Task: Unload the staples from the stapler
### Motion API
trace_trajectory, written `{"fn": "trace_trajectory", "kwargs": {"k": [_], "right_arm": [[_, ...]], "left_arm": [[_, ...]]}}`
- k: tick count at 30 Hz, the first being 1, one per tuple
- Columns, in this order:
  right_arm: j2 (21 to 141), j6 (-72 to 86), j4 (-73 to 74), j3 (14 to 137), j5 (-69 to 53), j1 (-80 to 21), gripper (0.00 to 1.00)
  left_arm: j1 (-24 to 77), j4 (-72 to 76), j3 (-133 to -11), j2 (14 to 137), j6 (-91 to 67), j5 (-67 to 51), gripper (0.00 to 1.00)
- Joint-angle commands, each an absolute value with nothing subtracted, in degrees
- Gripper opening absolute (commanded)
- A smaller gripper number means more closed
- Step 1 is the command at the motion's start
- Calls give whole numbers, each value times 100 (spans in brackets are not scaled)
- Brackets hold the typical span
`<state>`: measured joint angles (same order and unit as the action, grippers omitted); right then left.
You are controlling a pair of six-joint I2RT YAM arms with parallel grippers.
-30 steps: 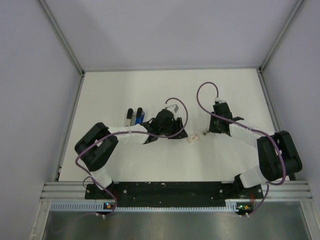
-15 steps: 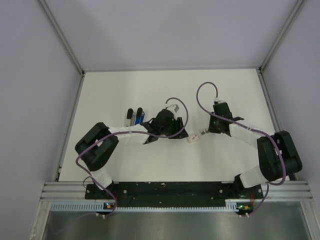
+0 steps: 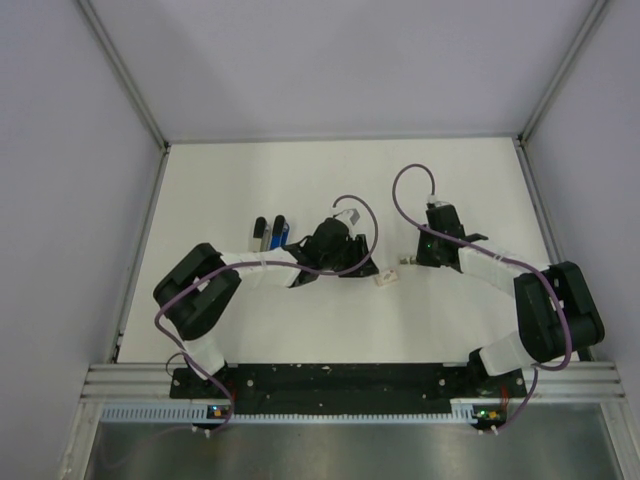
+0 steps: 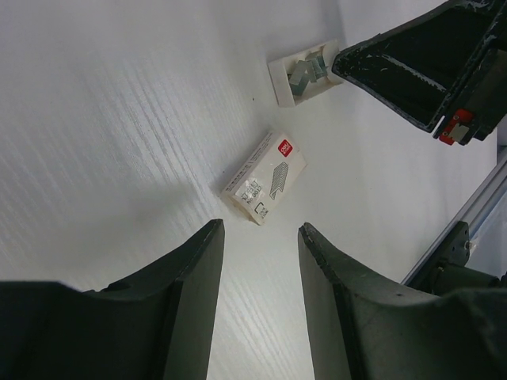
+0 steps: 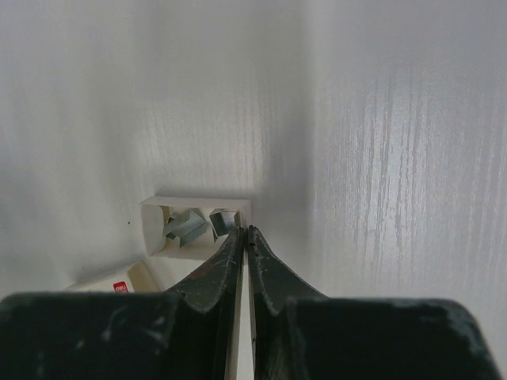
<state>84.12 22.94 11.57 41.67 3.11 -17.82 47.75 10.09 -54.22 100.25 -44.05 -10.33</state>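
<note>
Pincer on the right arm (image 5: pixel 245 231) is clenched tight, fingers pressed flat against each other. Can't tell if anything thin is pinched in there. Its tips sit right at the near rim of a little open white tray (image 5: pixel 198 199), and the staples (image 5: pixel 186 226) are lying loose inside that tray, just past the tips and a bit to the left: a few short grey metal bits, jumbled. Nearer on that side, a small whitish staple box (image 5: pixel 119 283) with a red mark lies flat on the table (image 5: pixel 380 158).

Left pincer (image 4: pixel 260 228) is released, fingers spread with nothing between them. It hangs over the table, and that same box sits just beyond its tips. The tray of staples is further out past the box, with the right pincer's dark fingers next to it.

From the top view the stapler (image 3: pixel 279 233) lies off behind the left pincer, well apart from the tray. It shows as a dark bit and a blue bit side by side, too small to make out more.
</note>
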Motion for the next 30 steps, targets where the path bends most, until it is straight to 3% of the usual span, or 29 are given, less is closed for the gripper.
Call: {"fn": "trace_trajectory", "kwargs": {"k": [1, 11, 18, 30], "right_arm": [[8490, 2215, 993, 4271, 220, -1714, 5], [8613, 2197, 1020, 4333, 202, -1714, 6], [8491, 2110, 1247, 4430, 430, -1758, 0], [8288, 1697, 1477, 4553, 958, -2074, 0]], "left_arm": [[4799, 1301, -5607, 10081, -4465, -1134, 48], [4799, 1310, -5616, 10107, -4474, -1169, 48], [4799, 1283, -5669, 10151, -4438, -1195, 48], [4799, 1152, -5783, 10222, -4412, -1160, 48]]}}
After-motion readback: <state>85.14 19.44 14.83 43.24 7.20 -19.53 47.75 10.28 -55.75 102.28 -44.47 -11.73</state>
